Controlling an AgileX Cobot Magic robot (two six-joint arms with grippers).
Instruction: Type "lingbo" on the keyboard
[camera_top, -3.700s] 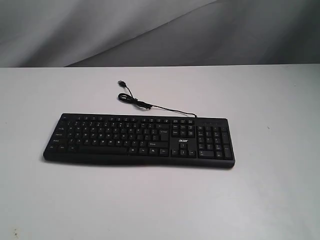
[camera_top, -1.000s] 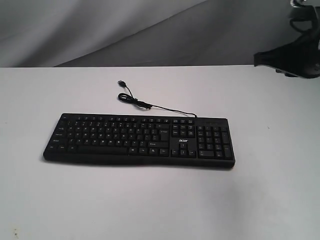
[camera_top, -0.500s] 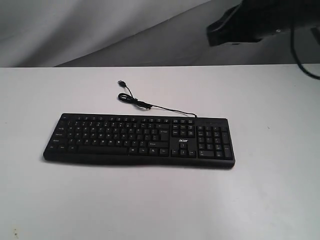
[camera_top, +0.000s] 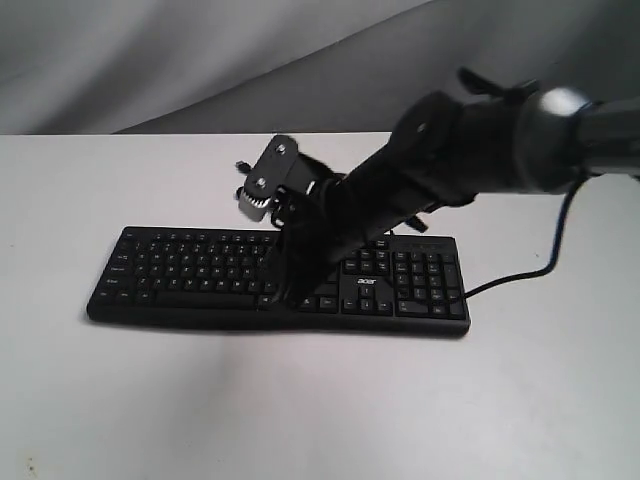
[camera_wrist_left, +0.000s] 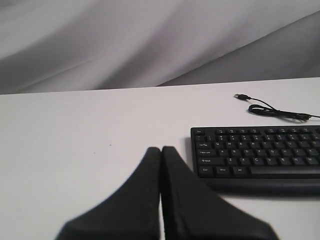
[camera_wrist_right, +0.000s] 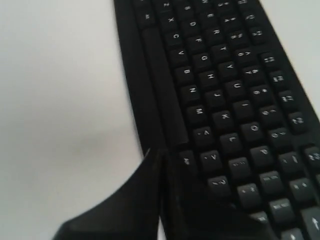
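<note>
The long black keyboard (camera_top: 190, 270) lies across the white table, with its acer logo (camera_top: 366, 283) showing right of the arm. My right gripper (camera_top: 282, 297) reaches in from the upper right, shut and holding nothing. Its tips (camera_wrist_right: 161, 153) sit at the keyboard's (camera_wrist_right: 220, 100) front edge, by the right end of the space bar (camera_wrist_right: 162, 95); whether they touch is unclear. My left gripper (camera_wrist_left: 161, 149) is shut and empty, hovering over bare table to the left of the keyboard's (camera_wrist_left: 255, 155) Ctrl corner. It does not show in the exterior view.
The keyboard's thin USB cable (camera_wrist_left: 272, 111) curls on the table behind it, mostly hidden by the right arm in the exterior view. The arm's own black cable (camera_top: 510, 280) hangs by the number pad. White table (camera_top: 150, 400) spreads all round; grey cloth (camera_top: 150, 60) hangs behind.
The right arm has swung in from the upper right and come down over the middle of the keyboard. The keyboard has not shifted.
</note>
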